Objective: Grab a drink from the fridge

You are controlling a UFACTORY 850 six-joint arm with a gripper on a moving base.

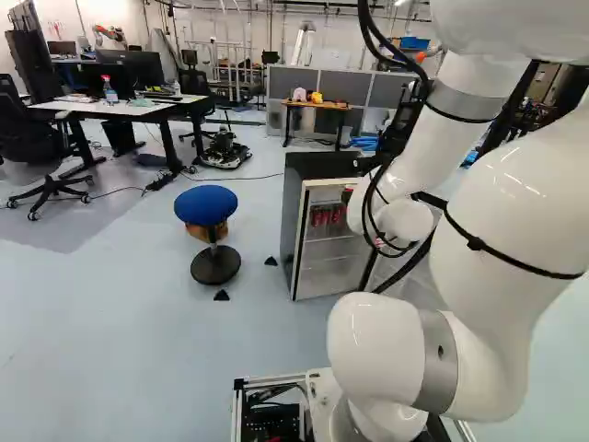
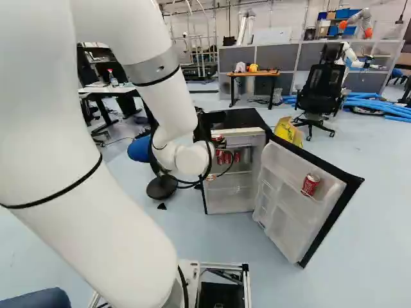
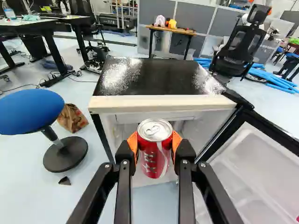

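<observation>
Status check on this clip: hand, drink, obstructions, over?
Hand shut on red soda can. Can upright, before the open fridge. Fridge door swung wide, apparently not in the way.

Robotics laboratory, part office. Behind the fridge (image 1: 291, 221): grey partitions (image 1: 336, 86), wooden-topped bench (image 2: 253, 74). Farther back, left of the fridge: white-topped desk (image 1: 129, 109), black monitors (image 1: 138, 66). Farther back, right of the fridge: black office chair (image 2: 321, 83), blue tubing (image 2: 379, 104), another robot (image 2: 361, 14). Around the fridge: smooth, pale floor (image 1: 110, 341).
</observation>
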